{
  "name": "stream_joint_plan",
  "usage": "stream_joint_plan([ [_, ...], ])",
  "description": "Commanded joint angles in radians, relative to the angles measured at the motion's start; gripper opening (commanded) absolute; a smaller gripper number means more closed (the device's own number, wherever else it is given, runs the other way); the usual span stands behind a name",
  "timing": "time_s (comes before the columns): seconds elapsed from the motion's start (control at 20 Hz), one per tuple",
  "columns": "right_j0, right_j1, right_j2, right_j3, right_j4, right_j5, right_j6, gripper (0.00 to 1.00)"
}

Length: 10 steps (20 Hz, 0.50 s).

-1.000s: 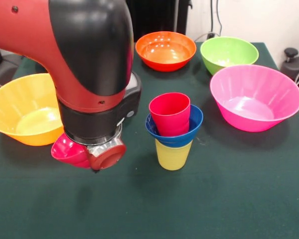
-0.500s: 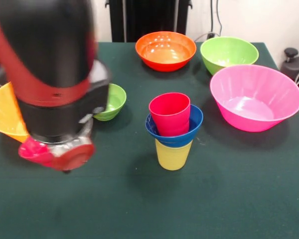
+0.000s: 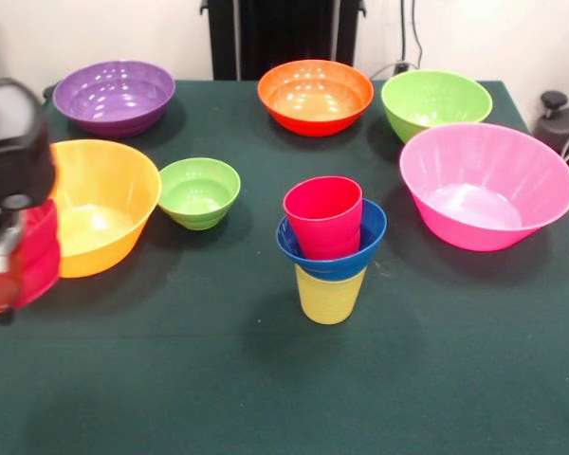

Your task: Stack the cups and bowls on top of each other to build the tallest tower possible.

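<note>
In the front view the tower stands mid-table: a yellow cup (image 3: 330, 296) upright, a small blue bowl (image 3: 368, 237) sitting in its mouth, and a red cup (image 3: 323, 213) nested in that bowl. My gripper (image 3: 5, 284) is a blur at the far left edge, well left of the tower and well above the table. A red smear (image 3: 27, 263) hangs at its lower end. That is the small red bowl. A small green bowl (image 3: 199, 192) sits left of the tower.
A large orange-yellow bowl (image 3: 100, 204) stands right beside the arm. A purple bowl (image 3: 115, 95), an orange bowl (image 3: 315, 95) and a green bowl (image 3: 436, 102) line the far side. A large pink bowl (image 3: 484, 185) sits at the right.
The arm has swept fast from the left-middle to the left edge, taking the red thing at its tip along. This uncovers the purple, small green and orange-yellow bowls. The tower is unmoved.
</note>
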Motion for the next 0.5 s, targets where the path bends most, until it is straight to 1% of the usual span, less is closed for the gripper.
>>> stream_joint_plan([
  [0.05,-0.004,0.0,-0.561,-0.006,0.364,0.094,-0.119,0.0],
  [0.1,0.003,-0.001,-0.579,-0.003,0.38,0.086,-0.136,0.0],
  [0.15,0.003,-0.004,-0.62,0.002,0.42,0.084,-0.154,0.0],
  [0.25,0.012,-0.007,-0.662,0.01,0.477,0.072,-0.152,0.0],
  [0.3,0.026,-0.016,-0.675,0.013,0.483,0.057,-0.158,0.0],
  [0.45,0.041,-0.032,-0.718,0.021,0.524,0.032,-0.205,0.0],
  [0.5,0.049,-0.036,-0.71,0.021,0.527,0.029,-0.215,0.0],
])
